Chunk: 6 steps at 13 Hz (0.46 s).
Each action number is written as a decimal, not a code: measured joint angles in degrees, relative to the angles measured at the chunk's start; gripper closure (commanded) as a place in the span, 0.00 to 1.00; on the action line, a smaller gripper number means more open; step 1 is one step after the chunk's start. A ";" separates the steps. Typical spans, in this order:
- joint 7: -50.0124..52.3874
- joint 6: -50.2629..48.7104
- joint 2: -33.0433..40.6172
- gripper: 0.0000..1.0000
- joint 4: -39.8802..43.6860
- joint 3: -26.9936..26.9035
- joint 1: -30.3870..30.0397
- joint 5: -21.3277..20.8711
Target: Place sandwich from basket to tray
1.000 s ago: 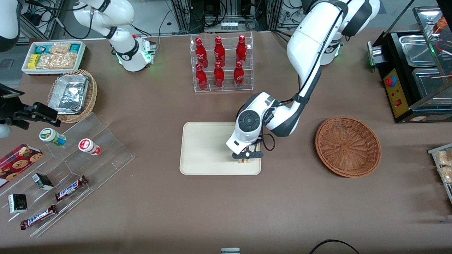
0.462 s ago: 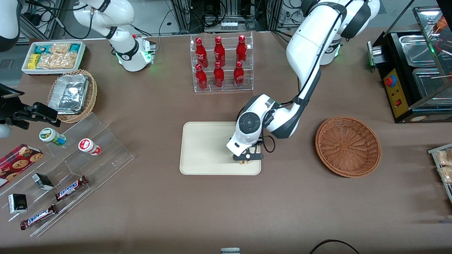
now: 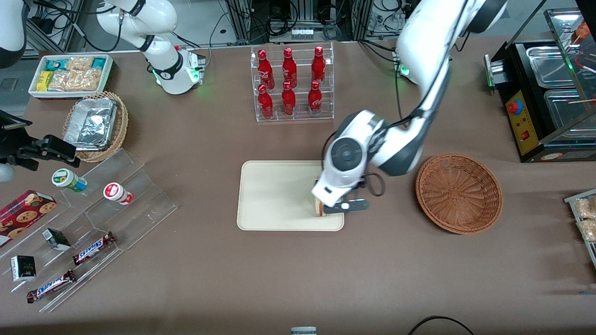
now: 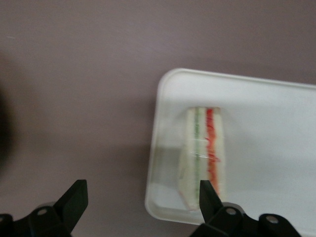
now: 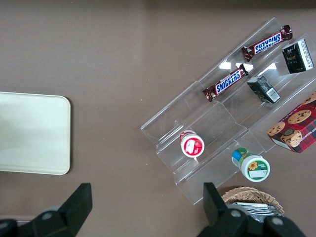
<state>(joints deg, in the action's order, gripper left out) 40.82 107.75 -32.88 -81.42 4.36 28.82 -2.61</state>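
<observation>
The sandwich, a white wedge with green and orange-red layers, lies on the cream tray close to its corner. In the front view the sandwich peeks out from under the wrist, at the tray end nearest the basket. My gripper is open with nothing between its fingers and hovers above the tray's edge, one fingertip over the sandwich's tip. From the front, the gripper hangs between the sandwich and the reddish-brown basket, which holds nothing.
A clear rack of red bottles stands farther from the camera than the tray. Toward the parked arm's end are an acrylic stand with snacks, a tan wicker basket with foil and a white bin. A black appliance is near the basket.
The gripper has risen off the sandwich and shifted toward the basket. The sandwich stays lying on the tray.
</observation>
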 measured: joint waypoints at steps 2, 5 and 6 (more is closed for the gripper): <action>-4.44 -4.26 4.92 0.00 -0.90 -1.86 -4.25 -0.19; -8.99 -7.47 13.47 0.00 -4.04 -2.37 -12.33 -0.16; -9.41 -7.69 16.61 0.00 -5.89 -2.40 -14.17 -0.15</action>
<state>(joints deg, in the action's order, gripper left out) 31.40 100.06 -16.28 -87.31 1.96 14.65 -2.76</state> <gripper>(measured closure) 0.000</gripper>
